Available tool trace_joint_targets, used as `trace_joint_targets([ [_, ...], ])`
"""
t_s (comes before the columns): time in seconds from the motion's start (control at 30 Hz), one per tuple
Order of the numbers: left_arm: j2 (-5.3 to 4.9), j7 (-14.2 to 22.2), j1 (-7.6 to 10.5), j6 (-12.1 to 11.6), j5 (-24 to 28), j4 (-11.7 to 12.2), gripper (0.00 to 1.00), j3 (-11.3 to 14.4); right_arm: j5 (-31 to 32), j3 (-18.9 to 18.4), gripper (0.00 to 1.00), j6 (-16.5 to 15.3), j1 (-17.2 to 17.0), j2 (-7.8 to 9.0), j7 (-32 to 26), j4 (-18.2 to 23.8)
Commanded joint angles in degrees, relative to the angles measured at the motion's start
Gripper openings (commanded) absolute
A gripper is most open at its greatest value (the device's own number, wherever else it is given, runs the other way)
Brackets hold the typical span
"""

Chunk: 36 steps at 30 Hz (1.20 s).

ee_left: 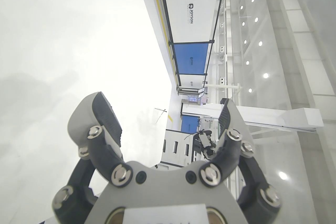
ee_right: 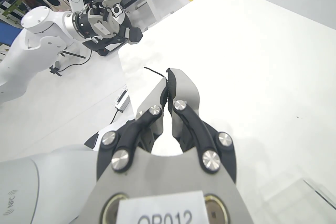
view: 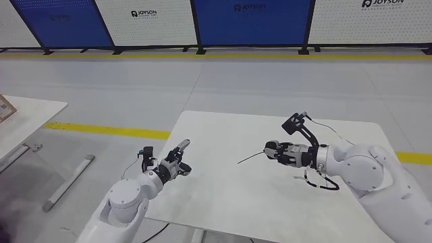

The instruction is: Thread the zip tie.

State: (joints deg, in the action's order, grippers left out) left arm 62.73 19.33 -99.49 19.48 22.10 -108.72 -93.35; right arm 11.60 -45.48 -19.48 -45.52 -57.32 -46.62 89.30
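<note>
White table (ee_right: 249, 51), right tool (ee_right: 168, 76) pinching part-hidden zip tie (ee_right: 153, 72)

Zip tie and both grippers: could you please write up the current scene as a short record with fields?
item: zip tie, thin and black, one end pinched, free end sticking out toward the other arm
right arm: right gripper shut on the zip tie, over the white table
left arm: left gripper open, holding nothing, near the table's edge
threading: no loop visible, not yet done
</note>
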Motion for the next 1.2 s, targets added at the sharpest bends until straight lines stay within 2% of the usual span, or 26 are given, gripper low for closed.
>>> trace_joint_targets([
  [0.0, 0.00, 0.0, 0.00, 0.0, 0.0, 0.0, 1.00, 0.0, 0.0, 0.0, 0.00, 0.0, 0.0, 0.00, 0.0, 0.0],
  [0.13, 0.00, 0.3, -0.05, 0.0, 0.2, 0.1, 1.00, 0.2, 0.0, 0.0, 0.00, 0.0, 0.0, 0.00, 0.0, 0.0],
  [0.17, -0.09, 2.4, -0.06, 0.0, 1.6, 1.0, 1.00, 0.5, 0.0, 0.0, 0.00, 0.0, 0.0, 0.00, 0.0, 0.0],
  [0.27, -0.64, 6.1, 0.35, 0.0, 4.4, 1.6, 1.00, -0.7, 0.0, 0.0, 0.00, 0.0, 0.0, 0.00, 0.0, 0.0],
  [0.33, -1.46, 10.1, 0.04, 0.0, 7.5, 2.9, 1.00, -1.1, 0.0, 0.0, 0.00, 0.0, 0.0, 0.00, 0.0, 0.0],
  [0.37, -1.92, 10.9, 0.18, 0.0, 9.0, 3.2, 1.00, -1.2, 0.0, 0.0, 0.00, 0.0, 0.0, 0.00, 0.0, 0.0],
  [0.5, -4.84, 15.1, 0.50, 0.0, 13.6, 4.1, 1.00, 2.2, 0.0, 0.0, 0.00, 0.0, 0.0, 0.00, 0.0, 0.0],
  [0.57, -6.91, 14.5, 1.50, 0.0, 17.7, 5.0, 1.00, 5.7, 0.0, 0.0, 0.00, 0.0, 0.0, 0.00, 0.0, 0.0],
  [0.63, -8.86, 10.6, 3.25, 0.0, 21.7, 5.4, 1.00, 9.1, 0.0, 0.0, 0.00, 0.0, 0.0, 0.00, 0.0, 0.0],
  [1.03, -8.83, 10.4, 3.28, -0.1, 21.8, 5.4, 1.00, 9.2, 0.0, 0.0, 0.00, 0.0, 0.0, 0.00, 0.0, 0.0],
  [1.13, -8.50, 8.7, 2.98, 0.0, 26.1, 4.2, 1.00, 9.5, 0.6, -0.2, 0.00, 0.4, -0.3, -0.02, 0.6, 0.2],
  [1.17, -8.48, 8.4, 2.84, 0.0, 27.7, 3.5, 1.00, 9.6, 2.8, -0.2, 0.00, 1.3, 0.0, 0.00, 0.7, 0.9],
])
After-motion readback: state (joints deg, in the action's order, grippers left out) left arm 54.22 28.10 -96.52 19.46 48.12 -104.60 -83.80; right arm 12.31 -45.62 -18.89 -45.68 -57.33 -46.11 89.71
